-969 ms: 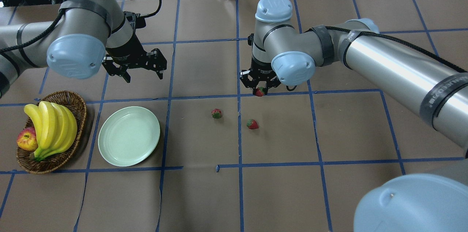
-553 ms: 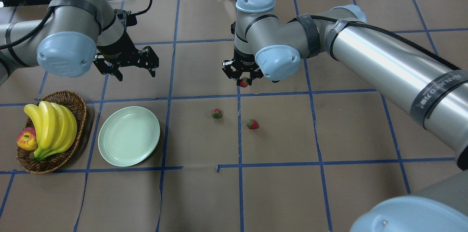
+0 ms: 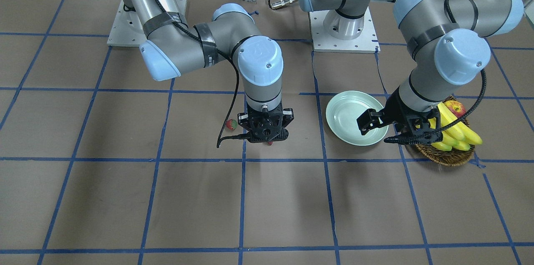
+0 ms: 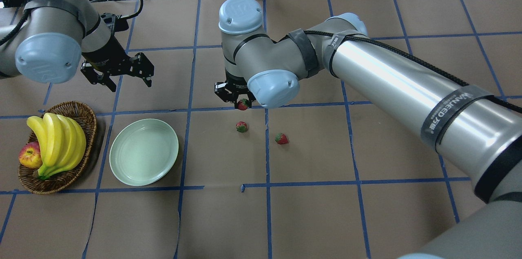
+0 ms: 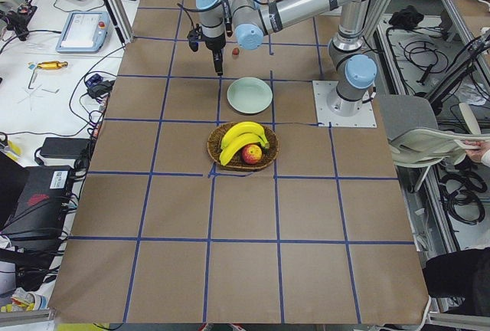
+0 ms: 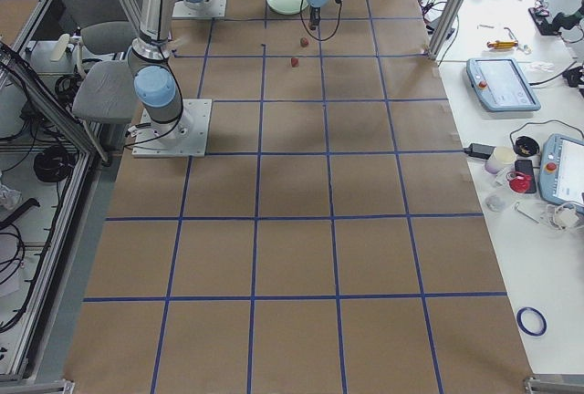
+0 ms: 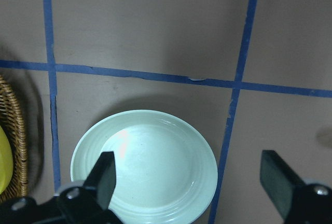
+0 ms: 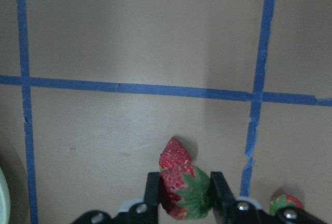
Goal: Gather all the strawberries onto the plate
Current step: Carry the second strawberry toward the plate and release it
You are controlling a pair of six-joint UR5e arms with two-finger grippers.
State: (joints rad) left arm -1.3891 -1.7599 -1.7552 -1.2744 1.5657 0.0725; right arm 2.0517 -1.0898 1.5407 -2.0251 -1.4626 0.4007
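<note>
The mint plate (image 4: 143, 152) sits on the brown paper. The left gripper (image 4: 129, 85) hangs beyond the plate's far rim, jaws spread wide. Right of the plate, the right gripper (image 4: 241, 104) pinches the held strawberry (image 8: 179, 182), seemingly clear of the table. A second strawberry (image 4: 241, 127) and a third strawberry (image 4: 281, 138) lie loose, well right of the plate.

overhead looks down from behind; front faces it; sides sit far; wrists close. overhead and left wrist share the plate (image 4: 143, 152).
</note>
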